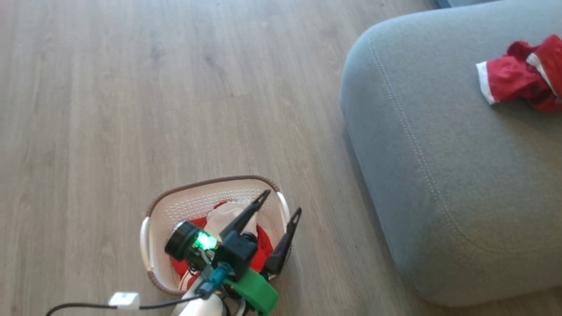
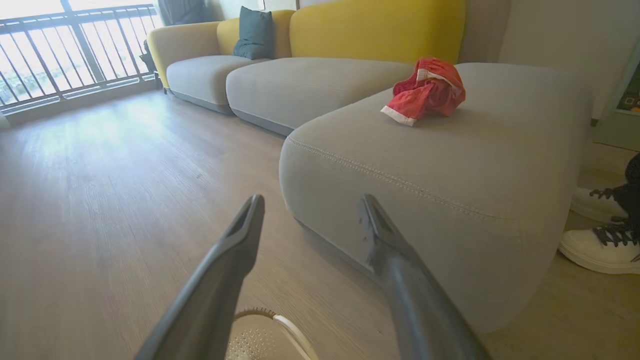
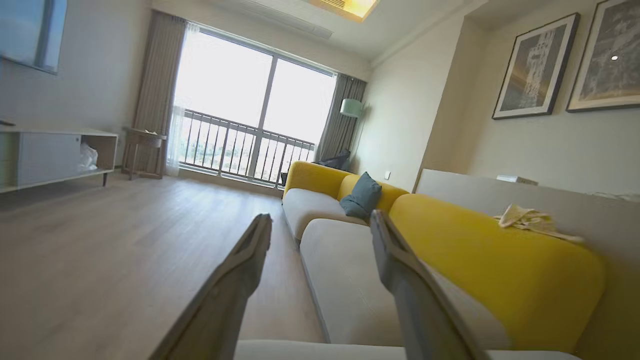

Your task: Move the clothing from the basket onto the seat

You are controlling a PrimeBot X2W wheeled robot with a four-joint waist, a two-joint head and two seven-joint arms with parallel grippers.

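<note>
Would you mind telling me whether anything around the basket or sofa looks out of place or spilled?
Nothing is spilled or damaged. One red garment lies crumpled on the seat; more clothing sits inside the basket. Oddities: a person's white sneakers stand beside the seat, and a pale cloth lies draped over the yellow sofa back.

No text, label, brand or number can be read anywhere. The small white tag [image 1: 124, 300] on the cable [image 1: 79, 306], lower left of the head view, shows no legible marking.

Home living room: sofa [image 3: 345, 260], framed pictures [image 3: 535, 70].
</note>
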